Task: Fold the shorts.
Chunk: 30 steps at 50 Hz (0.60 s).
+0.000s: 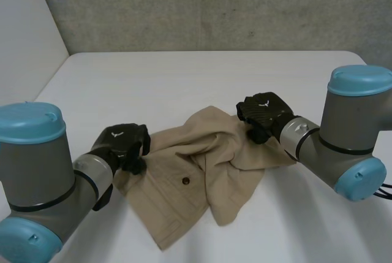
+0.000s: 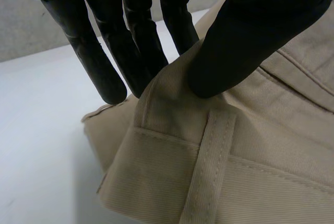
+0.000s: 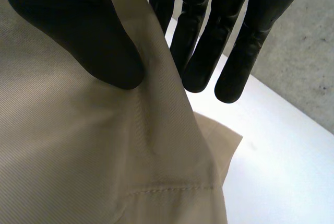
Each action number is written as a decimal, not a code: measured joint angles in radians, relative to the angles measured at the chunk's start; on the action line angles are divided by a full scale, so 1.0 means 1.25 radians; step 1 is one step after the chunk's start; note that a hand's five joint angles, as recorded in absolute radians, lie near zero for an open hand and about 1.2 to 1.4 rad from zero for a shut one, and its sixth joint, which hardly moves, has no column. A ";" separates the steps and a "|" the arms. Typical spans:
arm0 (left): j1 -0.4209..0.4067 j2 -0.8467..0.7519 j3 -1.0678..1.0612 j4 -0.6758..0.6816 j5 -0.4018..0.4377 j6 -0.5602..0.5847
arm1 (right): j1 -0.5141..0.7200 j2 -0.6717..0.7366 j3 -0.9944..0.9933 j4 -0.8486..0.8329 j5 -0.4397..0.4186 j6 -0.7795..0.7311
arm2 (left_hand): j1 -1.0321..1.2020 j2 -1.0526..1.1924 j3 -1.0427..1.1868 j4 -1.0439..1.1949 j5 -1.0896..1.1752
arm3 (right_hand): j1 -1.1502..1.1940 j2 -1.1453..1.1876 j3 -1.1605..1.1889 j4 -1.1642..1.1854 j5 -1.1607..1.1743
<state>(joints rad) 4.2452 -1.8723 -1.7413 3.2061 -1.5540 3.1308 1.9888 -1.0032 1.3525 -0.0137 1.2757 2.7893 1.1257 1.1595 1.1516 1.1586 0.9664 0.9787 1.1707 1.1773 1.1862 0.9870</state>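
Note:
Beige shorts [image 1: 202, 177] lie crumpled on the white table [image 1: 184, 79] between my arms, with a dark button [image 1: 184, 181] showing near the middle. My left hand [image 1: 122, 143] is at their left edge. In the left wrist view its thumb [image 2: 250, 31] presses the waistband [image 2: 172, 109] against the fingers [image 2: 104, 72] behind it, just above a belt loop [image 2: 209, 166]. My right hand [image 1: 264, 114] is at the upper right of the shorts. In the right wrist view its thumb [image 3: 78, 31] pinches a hemmed edge of the cloth [image 3: 156, 130] against the fingers [image 3: 198, 51].
A grey wall [image 1: 214, 5] stands behind the table's far edge and a pale panel [image 1: 24, 36] rises at the left. Bare tabletop stretches beyond the shorts to the far edge and along both sides.

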 measured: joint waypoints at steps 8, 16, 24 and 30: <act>0.003 0.089 0.010 0.003 0.022 0.000 | -0.008 -0.102 0.031 0.006 -0.025 -0.012 | 0.000 0.023 0.027 0.032 0.006 | 0.000 0.000 0.000 0.001 0.000; 0.010 0.330 -0.024 -0.051 0.037 -0.003 | -0.015 -0.324 0.087 0.146 -0.060 -0.067 | 0.000 0.024 0.027 0.032 0.006 | 0.000 0.000 0.000 0.001 0.000; 0.011 0.519 -0.026 -0.151 0.068 -0.008 | -0.031 -0.490 0.067 0.350 -0.081 -0.139 | 0.000 0.024 0.027 0.033 0.006 | 0.000 0.000 0.000 0.001 0.000; 0.007 0.555 0.009 -0.205 0.081 -0.019 | -0.046 -0.564 0.018 0.374 -0.077 -0.147 | 0.000 0.024 0.027 0.033 0.006 | 0.000 0.000 0.000 0.001 0.000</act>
<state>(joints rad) 4.2539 -1.1782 -1.7306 2.9495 -1.4522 3.1075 1.9320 -1.7082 1.3755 0.4543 1.1792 2.6050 1.1257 1.1901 1.1849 1.1996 0.9740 0.9787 1.1707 1.1773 1.1878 0.9870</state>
